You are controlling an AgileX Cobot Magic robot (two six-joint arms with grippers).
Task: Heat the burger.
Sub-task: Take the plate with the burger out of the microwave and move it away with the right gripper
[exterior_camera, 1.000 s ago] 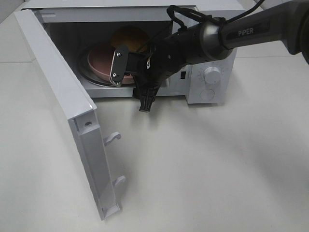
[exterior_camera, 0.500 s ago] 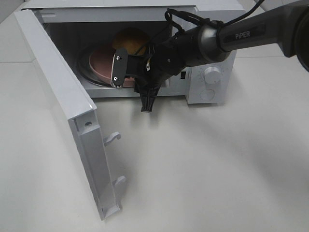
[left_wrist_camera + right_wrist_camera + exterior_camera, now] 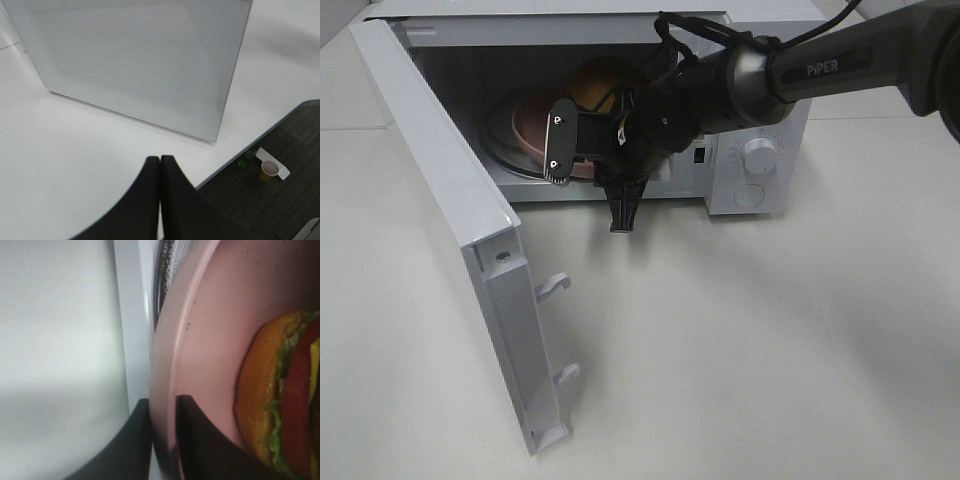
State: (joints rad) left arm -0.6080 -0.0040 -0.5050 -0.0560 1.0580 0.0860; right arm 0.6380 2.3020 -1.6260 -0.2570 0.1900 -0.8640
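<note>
burger (image 3: 280, 400) on pink plate (image 3: 210, 340), in microwave (image 3: 760, 110)

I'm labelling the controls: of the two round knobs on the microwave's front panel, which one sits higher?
The upper knob, the ridged one level with the right gripper's wrist; the other knob sits directly below it, flatter, near the microwave's bottom edge.

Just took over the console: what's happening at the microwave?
The right gripper is pinched on the rim of the pink plate carrying the burger, inside the microwave, whose door stands open. The left gripper is shut and empty, off beside the door.
</note>
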